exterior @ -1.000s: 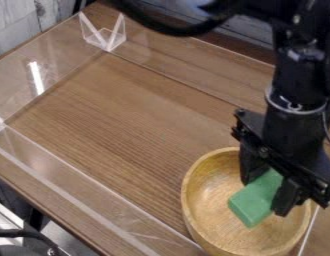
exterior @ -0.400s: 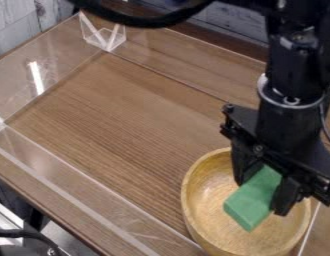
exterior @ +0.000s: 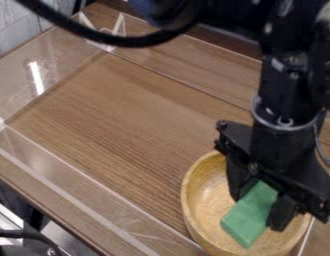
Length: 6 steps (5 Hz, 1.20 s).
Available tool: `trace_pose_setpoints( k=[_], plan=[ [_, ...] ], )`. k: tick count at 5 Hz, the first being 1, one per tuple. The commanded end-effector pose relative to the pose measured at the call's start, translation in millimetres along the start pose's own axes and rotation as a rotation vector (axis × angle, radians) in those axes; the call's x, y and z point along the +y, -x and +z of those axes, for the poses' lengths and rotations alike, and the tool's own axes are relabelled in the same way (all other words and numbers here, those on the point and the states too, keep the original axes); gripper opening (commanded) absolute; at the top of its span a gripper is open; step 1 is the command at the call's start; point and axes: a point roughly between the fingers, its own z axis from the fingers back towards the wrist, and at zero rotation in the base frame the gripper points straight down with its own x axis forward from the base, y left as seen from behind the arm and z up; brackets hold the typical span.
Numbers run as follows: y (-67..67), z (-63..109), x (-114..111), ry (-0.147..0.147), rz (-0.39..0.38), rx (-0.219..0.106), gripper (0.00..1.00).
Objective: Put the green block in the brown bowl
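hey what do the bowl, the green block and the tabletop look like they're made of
Brown bowl: looks like light tan wood, with faint grain and a thick rim. Green block: plain matte green, no shine; could be painted wood, foam or plastic, cannot tell. Tabletop: brown wood grain in straight lines, possibly laminate.

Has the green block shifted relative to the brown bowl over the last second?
Yes. Held in the gripper, the green block has slid toward the near rim of the brown bowl, down in the picture.

green block (exterior: 251, 217): matte | brown bowl (exterior: 201, 212): grained wood | table (exterior: 114, 110): wood-grain
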Motion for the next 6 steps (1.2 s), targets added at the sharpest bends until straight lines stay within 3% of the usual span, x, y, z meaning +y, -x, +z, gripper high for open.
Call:
trace_pose_setpoints(
  k=[1, 6],
  plan=[
    [-4.1, 7.2, -1, 0.021, 0.016, -0.058, 0.0],
    [1.4, 4.2, 10, 0.043, 0.052, -0.073, 0.0]
  ],
)
